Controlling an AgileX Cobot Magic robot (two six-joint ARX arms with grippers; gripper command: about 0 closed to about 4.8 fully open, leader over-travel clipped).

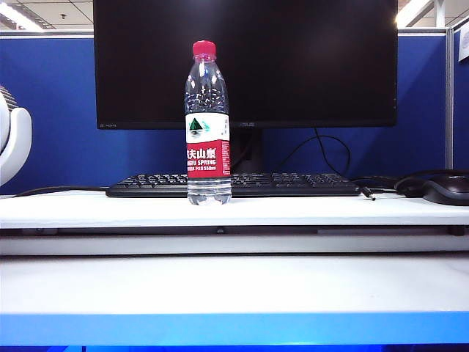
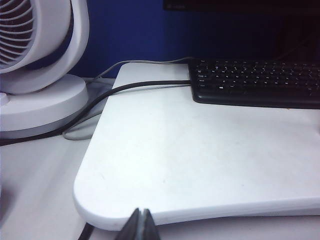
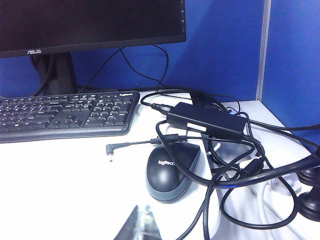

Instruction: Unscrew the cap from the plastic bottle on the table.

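Bottle [image 1: 208, 125] stands upright on the raised white tabletop [image 1: 110, 209], just in front of the keyboard [image 1: 293, 183], a bit left of centre in the exterior view. Red cap [image 1: 204, 49] is on the neck. Label is red and white with a green mountain logo, facing the camera. Bottle is clear; whether it holds water I cannot tell.

Behind it a black monitor [image 1: 293, 59] fills most of the upper view, blue partition behind that. Mouse [image 1: 447, 188] sits at the far right of the tabletop, well apart from the bottle. White fan [image 1: 13, 139] is at the far left edge. Neither arm shows in the exterior view.

Left gripper [image 2: 140, 225] is low at the near edge of the raised board, on the fan side, fingers pressed together, holding nothing. Its view shows the fan base [image 2: 45, 105], a black cable [image 2: 130, 87] running across the board's corner, and the keyboard's end. Bottle is not in this view.

Right gripper [image 3: 140, 225] is low near the mouse side, fingers closed, tips blurred, empty. Its view shows the mouse, a black power brick [image 3: 205, 121] with tangled cables, and a loose barrel plug [image 3: 111, 148] lying between keyboard and mouse. Bottle is not in this view either.

Both grippers are well apart from the bottle.
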